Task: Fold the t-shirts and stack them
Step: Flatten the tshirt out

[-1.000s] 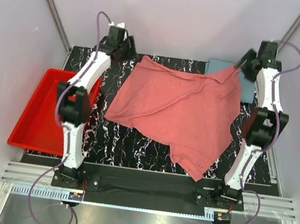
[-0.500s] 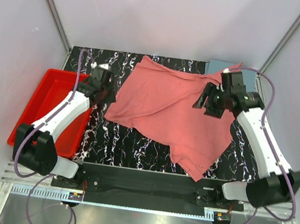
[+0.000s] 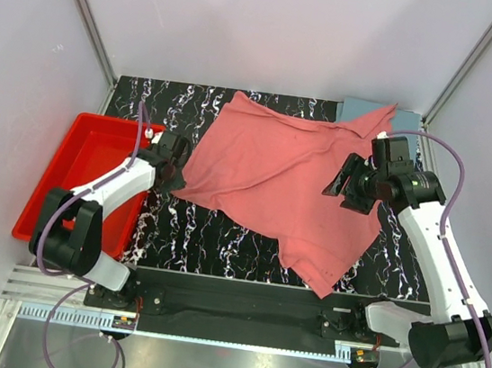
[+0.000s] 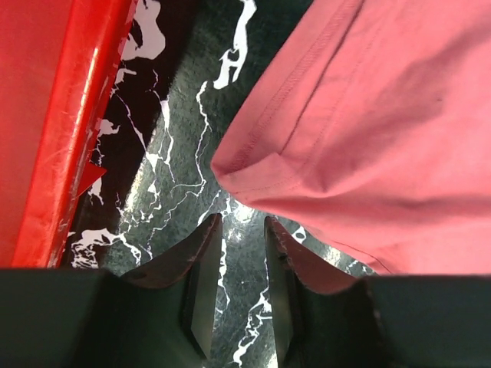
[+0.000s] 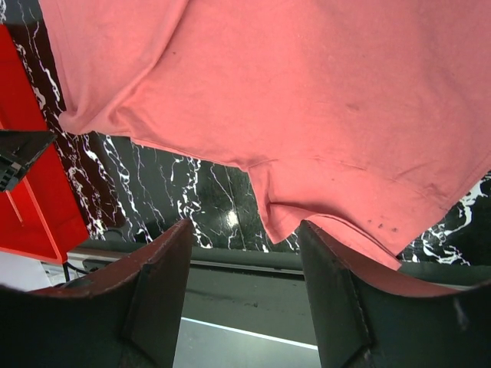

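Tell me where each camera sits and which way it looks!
Top external: above and behind, looking down on table, pink t-shirt, red tray; left arm, right arm show.
Left wrist: on left arm, looking down at shirt's corner; own jaws show, slightly apart.
Right wrist: over the shirt, looking toward the near edge; own jaws show, wide apart.
Shared: all see t-shirt and tray.
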